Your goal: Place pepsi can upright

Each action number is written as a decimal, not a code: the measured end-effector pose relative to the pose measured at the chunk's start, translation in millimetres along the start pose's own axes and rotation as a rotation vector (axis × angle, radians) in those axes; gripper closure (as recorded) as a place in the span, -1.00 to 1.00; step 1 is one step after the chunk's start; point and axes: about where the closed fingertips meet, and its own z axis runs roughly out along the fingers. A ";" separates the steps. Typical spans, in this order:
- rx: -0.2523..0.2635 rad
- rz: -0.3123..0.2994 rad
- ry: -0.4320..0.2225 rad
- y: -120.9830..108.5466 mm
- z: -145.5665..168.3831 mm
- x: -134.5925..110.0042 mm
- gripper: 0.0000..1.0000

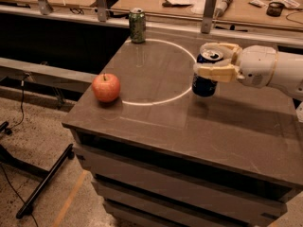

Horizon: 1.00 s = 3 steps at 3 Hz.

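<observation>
A dark stone-topped table (165, 126) stands before a cluttered workbench (151, 6), with a bare concrete floor to the near left. In the one camera view my gripper (201, 59) reaches in from the right, its two fingers clamped on the sides of the pepsi can (204, 83), silver top up so that it can stand once released. It sits at the right edge of the white circle (156, 100) (touching down or just above, I cannot tell). The apple (106, 87) lies near left, the green can (137, 25) far back.
</observation>
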 end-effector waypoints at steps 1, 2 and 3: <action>-0.022 -0.002 0.024 4.7 3.2 8.5 0.95; -0.030 -0.031 0.058 7.7 2.8 13.0 0.34; -0.040 -0.036 0.062 10.7 2.4 15.2 -0.31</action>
